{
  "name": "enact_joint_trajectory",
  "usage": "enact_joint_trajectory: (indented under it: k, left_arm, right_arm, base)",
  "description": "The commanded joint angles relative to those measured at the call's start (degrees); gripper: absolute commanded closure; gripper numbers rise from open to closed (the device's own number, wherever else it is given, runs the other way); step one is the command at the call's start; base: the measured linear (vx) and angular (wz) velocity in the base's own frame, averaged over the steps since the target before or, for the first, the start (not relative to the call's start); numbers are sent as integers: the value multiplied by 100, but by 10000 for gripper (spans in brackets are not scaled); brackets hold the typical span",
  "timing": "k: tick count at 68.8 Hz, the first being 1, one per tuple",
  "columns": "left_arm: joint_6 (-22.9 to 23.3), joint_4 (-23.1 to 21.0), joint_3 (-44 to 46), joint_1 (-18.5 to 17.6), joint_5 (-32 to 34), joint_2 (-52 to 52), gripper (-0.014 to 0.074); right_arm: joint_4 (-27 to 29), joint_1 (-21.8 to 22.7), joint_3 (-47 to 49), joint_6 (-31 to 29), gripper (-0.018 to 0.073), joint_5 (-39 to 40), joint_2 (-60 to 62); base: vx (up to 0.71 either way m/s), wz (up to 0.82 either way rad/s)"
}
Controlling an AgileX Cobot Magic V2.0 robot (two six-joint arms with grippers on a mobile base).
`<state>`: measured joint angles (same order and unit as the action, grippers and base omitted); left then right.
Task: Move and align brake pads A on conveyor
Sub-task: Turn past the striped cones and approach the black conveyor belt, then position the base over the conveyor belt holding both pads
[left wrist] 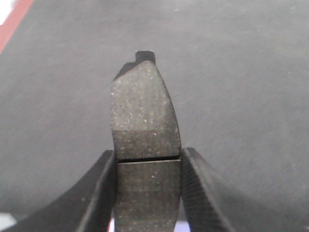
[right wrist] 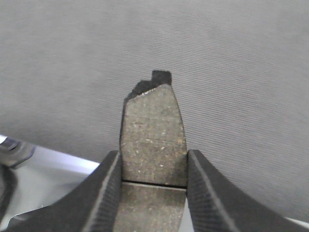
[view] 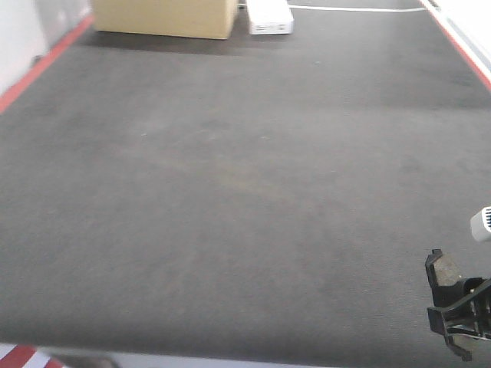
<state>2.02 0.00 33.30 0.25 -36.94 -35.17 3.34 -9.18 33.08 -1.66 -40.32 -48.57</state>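
Observation:
A dark-grey brake pad (left wrist: pixel 144 111) with a thin groove across it sticks out forward from my left gripper (left wrist: pixel 147 152), which is shut on its sides well above the conveyor (left wrist: pixel 241 72). A second brake pad (right wrist: pixel 153 125) is clamped the same way in my right gripper (right wrist: pixel 154 153), hanging over the belt's near edge. In the front view this right gripper (view: pixel 453 295) and its pad (view: pixel 443 270) show at the bottom right of the conveyor (view: pixel 230 176). The left gripper is out of that view.
A cardboard box (view: pixel 165 17) and a white box (view: pixel 270 17) stand at the belt's far end. Red strips (view: pixel 38 69) run along both side edges. Shiny steel tabletop (right wrist: pixel 53 179) lies just below the belt's near edge.

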Motion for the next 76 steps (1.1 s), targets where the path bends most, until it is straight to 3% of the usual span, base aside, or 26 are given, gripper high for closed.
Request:
enact_joint_trajectory:
  k: [1,76]
  left_arm:
    - [10,0,169,-25,479,5,519]
    - [10,0,169,-25,478,5,519]
  right_arm:
    - [9,3,169,-54,569,356,54]
    - [9,3,169,-54,569,351,35]
  base:
    - [7,-29]
    - [9,-10]
